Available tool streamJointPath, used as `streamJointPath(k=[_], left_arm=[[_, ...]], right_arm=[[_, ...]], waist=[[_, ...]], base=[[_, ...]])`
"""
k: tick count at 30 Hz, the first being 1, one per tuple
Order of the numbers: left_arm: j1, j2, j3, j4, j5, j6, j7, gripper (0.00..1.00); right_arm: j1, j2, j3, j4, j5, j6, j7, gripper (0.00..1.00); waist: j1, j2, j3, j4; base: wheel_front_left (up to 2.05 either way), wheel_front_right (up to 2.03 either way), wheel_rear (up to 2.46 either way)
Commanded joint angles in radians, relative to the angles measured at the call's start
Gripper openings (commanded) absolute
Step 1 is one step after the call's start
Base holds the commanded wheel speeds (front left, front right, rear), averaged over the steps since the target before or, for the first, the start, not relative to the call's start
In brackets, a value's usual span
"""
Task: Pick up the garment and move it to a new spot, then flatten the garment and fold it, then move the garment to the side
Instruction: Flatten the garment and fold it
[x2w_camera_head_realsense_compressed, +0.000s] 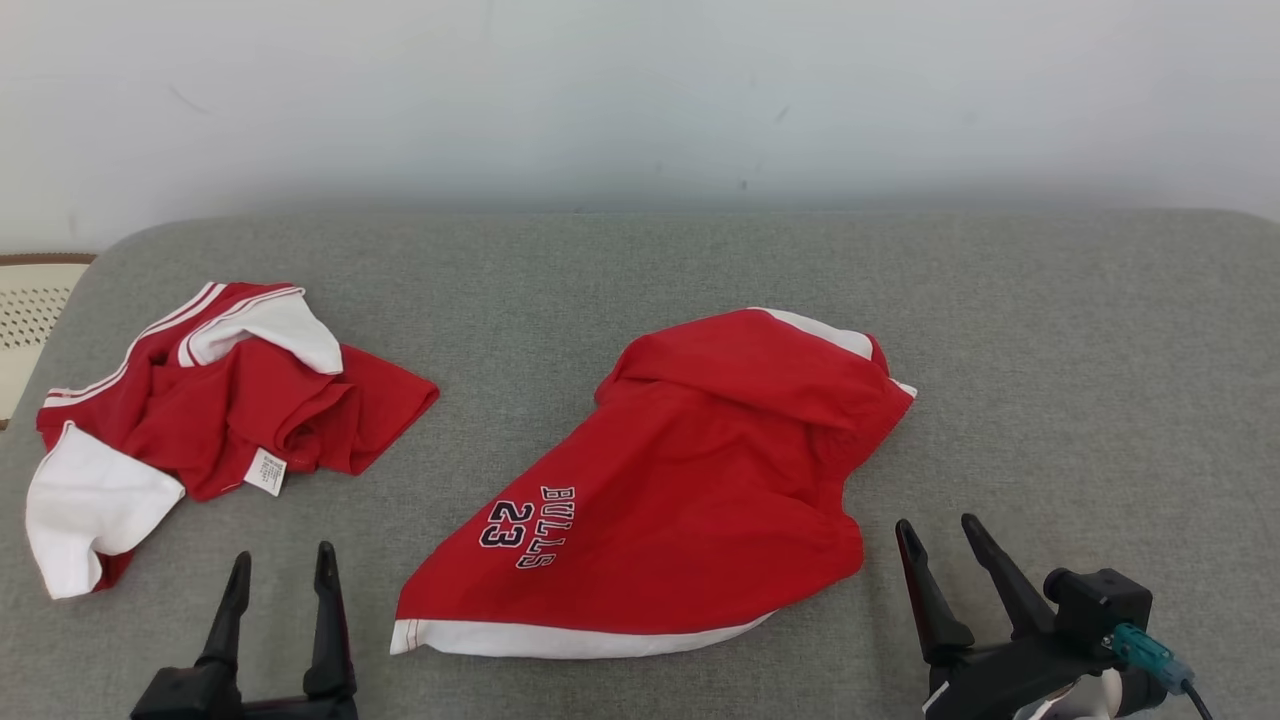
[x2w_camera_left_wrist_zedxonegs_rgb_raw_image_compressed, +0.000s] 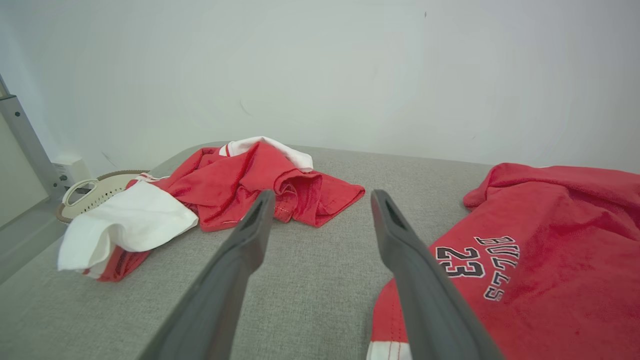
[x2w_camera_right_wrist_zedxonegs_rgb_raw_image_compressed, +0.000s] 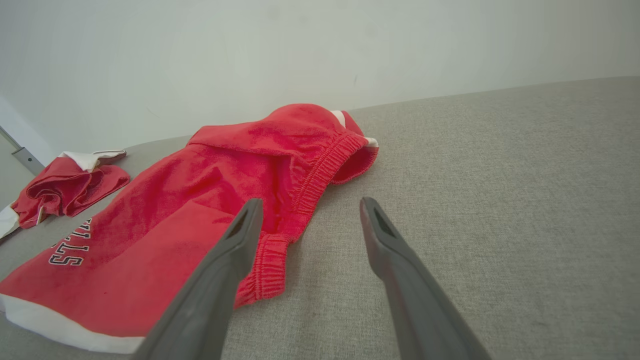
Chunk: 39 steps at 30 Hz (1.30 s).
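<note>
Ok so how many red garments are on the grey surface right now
2. Red shorts printed BULLS 23 lie in the middle; a crumpled red-and-white garment lies at the left. Folds could hide something smaller.

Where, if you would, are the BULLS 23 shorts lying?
Head view: the shorts lie centre on the grey cushion, right of the crumpled red garment.

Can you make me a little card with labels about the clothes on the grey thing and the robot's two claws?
surface: grey fabric pad
middle: red shorts marked BULLS 23, white hem, rumpled, not flat
left: crumpled red-and-white garment, apart from the shorts
far left: cream basket beside the pad
left jaws: open, holding nothing
right jaws: open, holding nothing
</note>
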Motion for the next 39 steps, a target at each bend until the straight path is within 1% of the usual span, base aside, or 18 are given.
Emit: streamJointPath(k=[1, 3, 7, 16, 18, 22, 26, 27, 28, 29, 35, 39], left_arm=[[0.014, -0.001, 0.01, -0.001, 0.008, 0.001, -0.004, 1.0], [0.017, -0.003, 0.025, 0.002, 0.013, 0.001, -0.004, 1.0], [0.018, -0.007, 0.041, 0.012, 0.019, -0.016, -0.004, 1.0], [0.007, -0.017, 0.061, 0.027, 0.033, -0.027, -0.004, 1.0], [0.003, -0.02, 0.062, 0.03, 0.035, -0.035, -0.004, 1.0], [-0.003, -0.023, 0.057, 0.034, 0.035, -0.041, -0.004, 1.0], [-0.007, -0.026, 0.056, 0.037, 0.035, -0.044, -0.004, 1.0], [-0.007, -0.027, 0.057, 0.037, 0.035, -0.045, -0.004, 1.0], [-0.006, -0.027, 0.058, 0.037, 0.036, -0.046, -0.004, 1.0], [-0.005, -0.028, 0.06, 0.038, 0.037, -0.047, -0.004, 1.0], [0.003, -0.03, 0.067, 0.048, 0.034, -0.052, -0.004, 1.0], [0.008, -0.031, 0.065, 0.055, 0.029, -0.058, -0.004, 1.0]], right_arm=[[0.006, -0.009, 0.005, 0.007, 0.007, 0.001, 0.005, 1.0], [0.001, -0.011, 0.016, 0.023, 0.02, 0.001, 0.007, 1.0], [-0.011, -0.02, 0.045, 0.044, 0.047, 0.001, 0.022, 1.0], [-0.054, -0.043, 0.117, 0.086, 0.112, 0.001, 0.064, 1.0], [-0.07, -0.048, 0.147, 0.121, 0.135, 0.001, 0.089, 1.0], [-0.098, -0.053, 0.184, 0.173, 0.175, 0.001, 0.101, 1.0], [-0.118, -0.056, 0.216, 0.208, 0.194, 0.001, 0.094, 1.0], [-0.127, -0.056, 0.224, 0.218, 0.203, 0.001, 0.086, 0.86], [-0.132, -0.055, 0.233, 0.225, 0.211, 0.001, 0.08, 0.11], [-0.136, -0.057, 0.243, 0.233, 0.219, 0.001, 0.074, 0.0], [-0.162, -0.074, 0.29, 0.247, 0.249, 0.001, 0.04, 0.0], [-0.143, -0.091, 0.313, 0.195, 0.284, 0.001, 0.026, 0.0]], waist=[[-0.0001, 0.0, -0.001, 0.004], [-0.0001, 0.0, -0.002, 0.009], [-0.0001, 0.0, -0.005, 0.021], [-0.0001, 0.0, -0.009, 0.044], [-0.0001, 0.0, -0.008, 0.054], [-0.0001, 0.0, -0.004, 0.07], [-0.0001, 0.0, -0.002, 0.081], [-0.0001, 0.0, -0.002, 0.083], [-0.0001, 0.0, -0.002, 0.084], [-0.0001, 0.0, -0.001, 0.085], [-0.0001, 0.0, -0.008, 0.073], [-0.0001, 0.0, -0.015, 0.054]], base=[[0.0, 0.0, 0.0], [0.0, 0.0, 0.0], [0.0, 0.0, 0.0], [0.0, 0.0, 0.0], [0.0, 0.0, 0.0], [0.0, 0.0, 0.0], [0.0, 0.0, 0.0], [0.0, 0.0, 0.0], [0.0, 0.0, 0.0], [0.0, 0.0, 0.0], [0.0, 0.0, 0.0], [0.0, 0.0, 0.0]])
